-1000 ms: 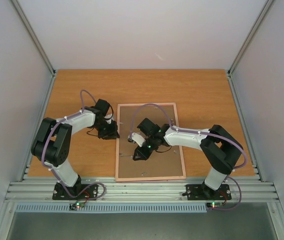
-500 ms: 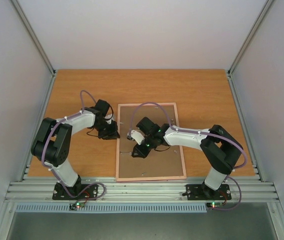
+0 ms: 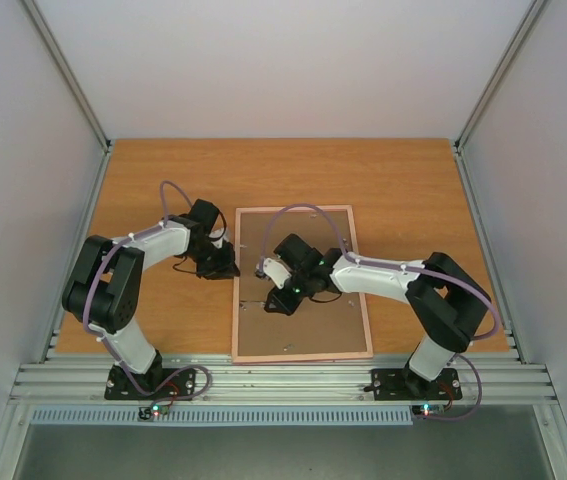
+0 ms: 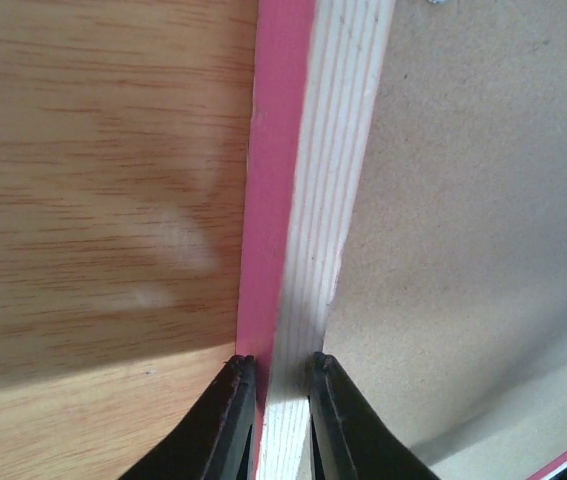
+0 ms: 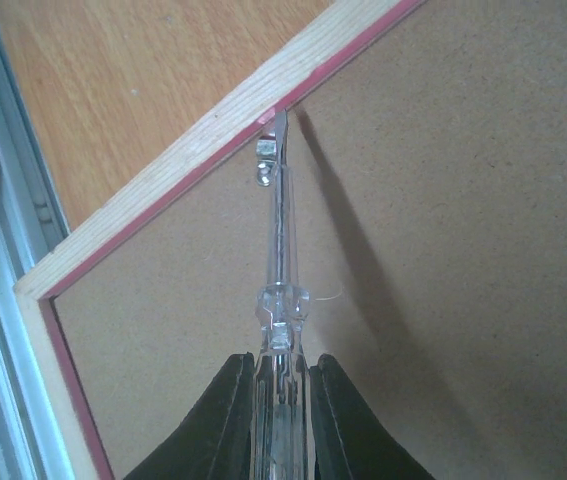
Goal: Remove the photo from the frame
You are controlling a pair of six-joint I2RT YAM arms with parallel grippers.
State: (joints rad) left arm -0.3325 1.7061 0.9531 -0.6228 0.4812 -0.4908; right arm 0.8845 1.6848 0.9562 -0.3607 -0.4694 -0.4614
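Now left pincer (image 4: 281, 378) pinches frame (image 4: 308, 200); right pincer (image 5: 279, 368) grips clear tool (image 5: 275, 250).

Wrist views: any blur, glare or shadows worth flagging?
Left wrist: the near fingers are soft, with pale glare patches on the table and a shadow band below. Right wrist: the clear tool throws a dark shadow across the frame back.

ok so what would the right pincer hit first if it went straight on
The clear tool in the right pincer leads: its tip is at a small metal tab, with the rim of the frame just beyond. Depth unclear.
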